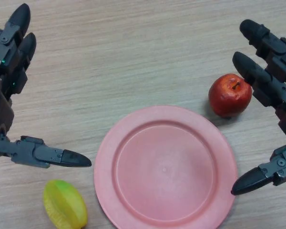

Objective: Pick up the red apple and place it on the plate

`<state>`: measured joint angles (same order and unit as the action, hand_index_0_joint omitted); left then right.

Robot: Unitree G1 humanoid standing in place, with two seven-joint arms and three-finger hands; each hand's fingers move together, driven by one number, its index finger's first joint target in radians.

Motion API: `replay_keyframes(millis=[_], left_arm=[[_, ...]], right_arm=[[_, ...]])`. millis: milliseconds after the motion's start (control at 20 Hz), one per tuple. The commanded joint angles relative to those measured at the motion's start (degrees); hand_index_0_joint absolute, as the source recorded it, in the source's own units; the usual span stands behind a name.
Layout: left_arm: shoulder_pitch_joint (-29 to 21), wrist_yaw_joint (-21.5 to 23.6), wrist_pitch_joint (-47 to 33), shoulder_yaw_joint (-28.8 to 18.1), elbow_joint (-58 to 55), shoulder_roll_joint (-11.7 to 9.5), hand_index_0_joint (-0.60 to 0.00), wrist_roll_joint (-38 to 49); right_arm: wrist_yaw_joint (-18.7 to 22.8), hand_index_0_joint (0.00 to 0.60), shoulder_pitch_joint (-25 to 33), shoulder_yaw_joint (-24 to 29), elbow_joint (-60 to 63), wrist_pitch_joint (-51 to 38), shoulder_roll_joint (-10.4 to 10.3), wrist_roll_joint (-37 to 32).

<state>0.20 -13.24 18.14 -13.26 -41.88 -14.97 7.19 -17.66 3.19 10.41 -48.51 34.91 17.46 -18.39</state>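
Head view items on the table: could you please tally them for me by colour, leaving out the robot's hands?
Red: 1, the red apple
Pink: 1, the plate
Yellow-green: 1, the star fruit
Total: 3

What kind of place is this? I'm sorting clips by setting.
Probably a lab or test tabletop: a bare wood-grain table holding only a pink plate, a red apple and a yellow-green star fruit.
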Motion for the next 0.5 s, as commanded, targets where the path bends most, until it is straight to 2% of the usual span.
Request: replay_keyframes(millis=[50,500], left_arm=[[-1.90,-0.14,-5.87,-2.51,-3.10,-2.10,0.000,-0.25],[-2.66,0.66,-5.58,-2.86,-3.09,-2.62,0.000,1.07]], right_arm=[[0.96,0.000,1.75,3.35,-3.04,-5.37,1.35,-1.96],[1.04,0.000,2.82,1.69,-0.43,-7.81,0.90,0.37]])
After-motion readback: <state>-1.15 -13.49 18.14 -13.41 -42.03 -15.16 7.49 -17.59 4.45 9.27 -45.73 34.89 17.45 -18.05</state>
